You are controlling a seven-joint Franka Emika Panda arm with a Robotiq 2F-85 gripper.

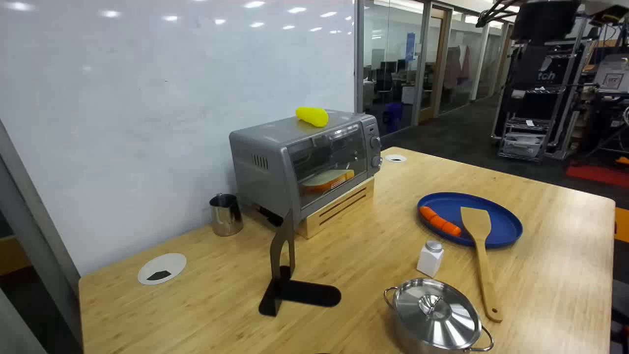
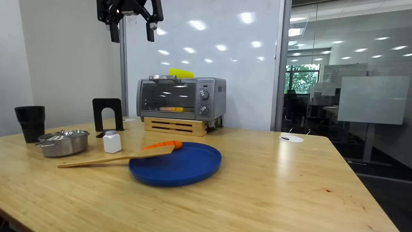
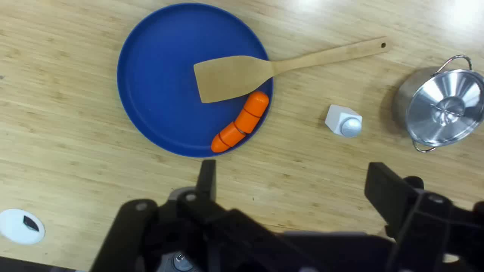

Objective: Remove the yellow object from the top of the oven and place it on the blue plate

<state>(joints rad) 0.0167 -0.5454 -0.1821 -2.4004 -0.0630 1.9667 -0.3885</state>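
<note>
Below the spread, empty gripper (image 2: 132, 41), the yellow oblong object (image 2: 181, 73) sits atop the toaster oven (image 2: 207, 87); grasping and transfer to the blue plate (image 2: 190, 167), further below, both remain.

Spatula (image 3: 230, 78) and orange item (image 3: 247, 120) partly block the blue plate (image 3: 162, 87).

Past the fingers (image 3: 207, 177) in the wrist view: left, the plate (image 3: 162, 75) bearing carrot (image 3: 246, 121) and turner head (image 3: 230, 77); right, the pot (image 3: 438, 107). In an exterior view, below-right of the fingers, an object (image 2: 181, 73) tops the toaster oven (image 2: 183, 100).
</note>
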